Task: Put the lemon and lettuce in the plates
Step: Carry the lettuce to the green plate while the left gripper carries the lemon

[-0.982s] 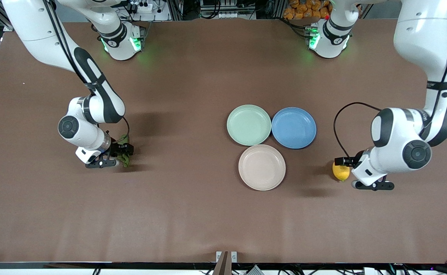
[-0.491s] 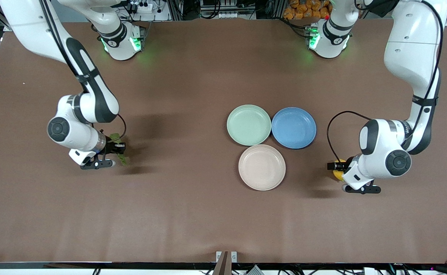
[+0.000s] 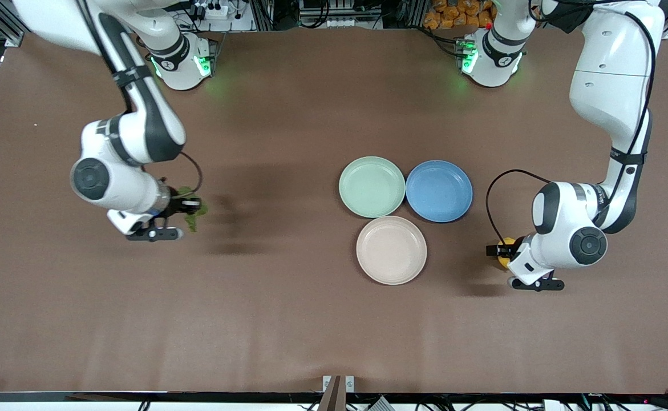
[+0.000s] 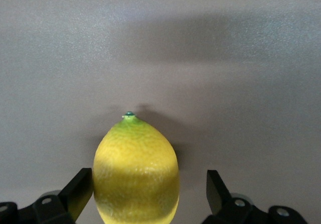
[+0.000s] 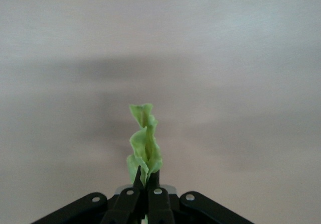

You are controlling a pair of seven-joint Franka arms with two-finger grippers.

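Setting: a robotics lab.
Worktop (image 3: 288, 319): covered edge to edge in plain brown matting.
Arms: two white Franka arm bases (image 3: 181, 63) bolted along one edge, green status lights lit.
Surroundings: aluminium framing (image 3: 262, 14), a power strip (image 3: 211, 8) and cabling crowd that same edge.

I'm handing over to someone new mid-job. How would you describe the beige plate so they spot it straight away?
Three plates sit together on the brown table, toward the left arm's end. The beige plate is the one nearest the front camera, just below the green plate and blue plate, which lie side by side. It is the only pale cream one, and it is empty.
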